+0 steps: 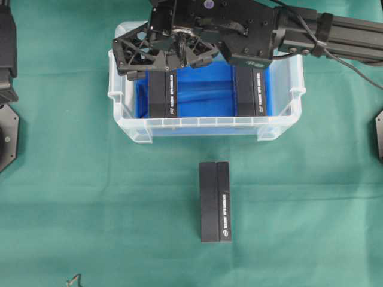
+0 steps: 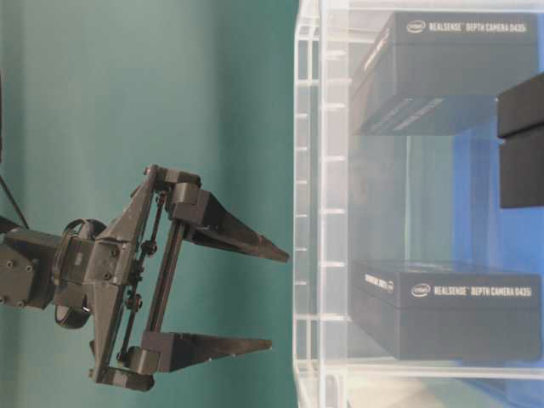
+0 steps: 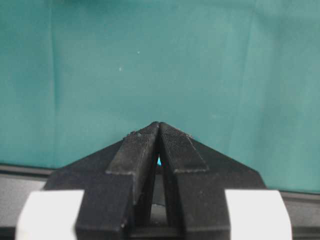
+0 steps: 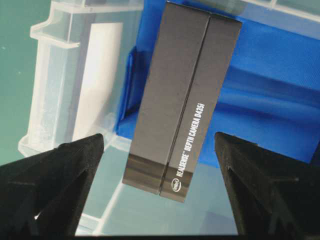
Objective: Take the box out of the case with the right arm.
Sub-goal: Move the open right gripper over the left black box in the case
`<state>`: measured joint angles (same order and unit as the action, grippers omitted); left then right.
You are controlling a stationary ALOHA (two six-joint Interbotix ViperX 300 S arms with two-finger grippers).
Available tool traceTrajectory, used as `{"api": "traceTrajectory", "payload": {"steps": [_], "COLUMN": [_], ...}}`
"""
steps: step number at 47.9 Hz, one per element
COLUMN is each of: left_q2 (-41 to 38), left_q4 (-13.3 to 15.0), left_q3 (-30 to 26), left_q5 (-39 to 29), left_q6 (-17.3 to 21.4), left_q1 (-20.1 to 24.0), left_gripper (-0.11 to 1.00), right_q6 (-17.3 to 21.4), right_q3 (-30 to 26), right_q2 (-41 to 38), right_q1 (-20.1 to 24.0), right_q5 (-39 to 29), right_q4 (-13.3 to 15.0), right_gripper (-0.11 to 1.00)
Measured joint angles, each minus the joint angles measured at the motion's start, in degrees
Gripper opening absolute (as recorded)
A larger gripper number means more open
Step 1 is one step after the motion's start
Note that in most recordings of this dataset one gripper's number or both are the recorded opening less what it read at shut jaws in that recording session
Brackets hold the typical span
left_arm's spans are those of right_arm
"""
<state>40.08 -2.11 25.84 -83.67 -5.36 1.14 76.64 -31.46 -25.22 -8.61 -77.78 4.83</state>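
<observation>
Right arm (image 1: 299, 33) comes in from the upper right of the overhead view and reaches across the case (image 1: 206, 127), which sits upper centre on the green tabletop (image 1: 90, 209). Right gripper (image 1: 164, 52) hangs over the case's upper-left corner, jaws spread wide, holding nothing.

Case is clear plastic with a blue bottom lining. Two black boxes inside:
- left box (image 1: 163, 94), long axis running top to bottom in the overhead view, its upper end hidden under the gripper.
- right box (image 1: 251, 91), same orientation, near the right wall, upper end hidden under the arm.
- blue lining shows between them; they are well apart.

Third black box (image 1: 215, 201) lies on the tabletop below the case, lower centre of the overhead view, not touching the case.

Right wrist view: left box (image 4: 182, 100) sits in the middle of the frame, white "DEPTH CAMERA D435i" lettering down its side. The two fingertips (image 4: 75, 165) stand either side of it, lower left and lower right, with clear gaps on both sides. No contact visible. How far above the box the tips are, I cannot tell.

Table-level view: an open black gripper (image 2: 263, 297) at lower left, tips pointing at the case wall (image 2: 306, 212), outside it. Two boxes visible through the clear wall, upper and lower right.

Left gripper (image 3: 159, 131): left wrist view shows its jaws pressed together at the tips, nothing between them, only green cloth in front.
</observation>
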Motion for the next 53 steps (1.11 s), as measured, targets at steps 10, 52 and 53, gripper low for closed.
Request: {"api": "traceTrajectory", "payload": {"steps": [10,52,53], "left_q2": [-0.09,-0.09,0.0], "left_q4": [0.0,0.0,0.0], "left_q3": [0.09,0.0,0.0], "left_q5": [-0.09,0.0,-0.09], "left_q6": [0.0,0.0,0.0], "left_q1": [0.0,0.0,0.0], "left_gripper": [0.0,0.0,0.0], "right_q6": [0.09,0.18,0.18], "right_q3": [0.0,0.0,0.0], "right_q2": [-0.26,-0.44,-0.44], "right_q1": [0.0,0.09,0.09], "right_q5": [0.88,0.97,0.97], "right_q4": [0.09,0.0,0.0], "right_gripper": [0.93,0.93,0.93]}}
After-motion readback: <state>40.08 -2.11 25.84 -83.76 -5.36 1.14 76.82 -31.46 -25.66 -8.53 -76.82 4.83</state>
